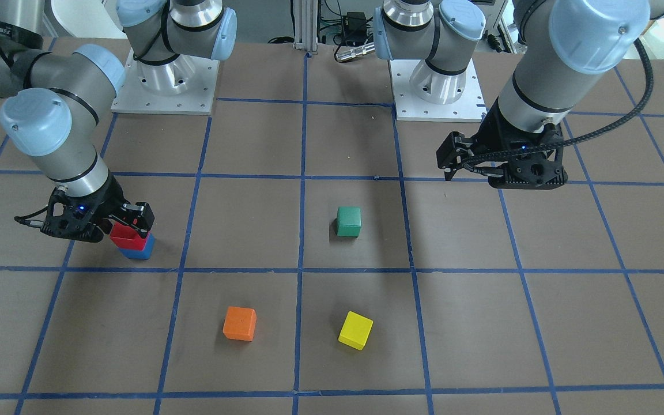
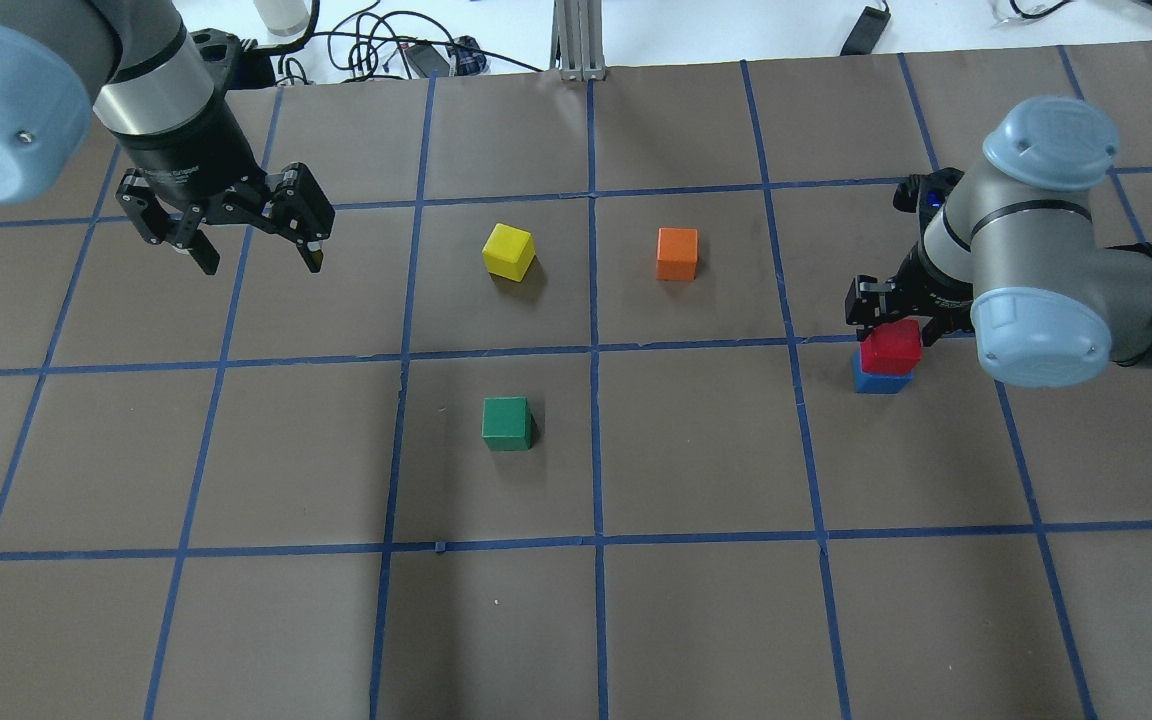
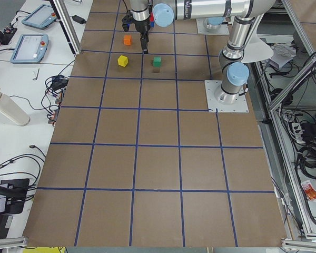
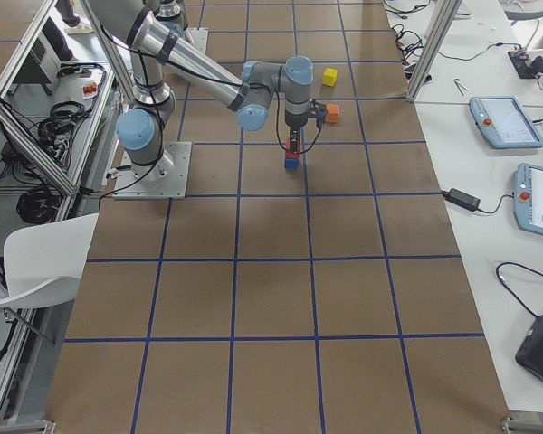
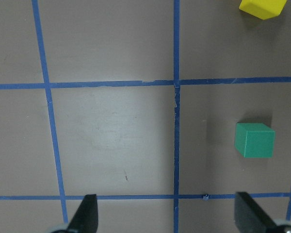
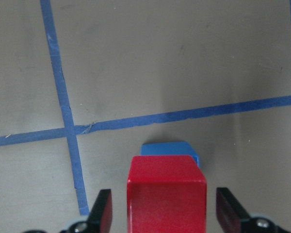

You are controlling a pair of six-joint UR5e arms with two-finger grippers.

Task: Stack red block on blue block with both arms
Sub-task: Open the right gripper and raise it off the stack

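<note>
The red block (image 6: pixel 166 194) sits on top of the blue block (image 6: pixel 169 148), in the square on my right side. The stack also shows in the overhead view, red (image 2: pixel 889 347) on blue (image 2: pixel 876 381), and in the front view, red (image 1: pixel 126 235) on blue (image 1: pixel 139 252). My right gripper (image 6: pixel 165 213) is open astride the red block, with a small gap between each finger and the block. My left gripper (image 2: pixel 260 263) is open and empty, hovering above the table far from the stack, fingers (image 5: pixel 86 218) wide apart.
A green cube (image 2: pixel 507 423) stands near the table's middle. A yellow cube (image 2: pixel 509 251) and an orange cube (image 2: pixel 677 253) stand farther out from the robot. Blue tape lines grid the brown table (image 2: pixel 696 620).
</note>
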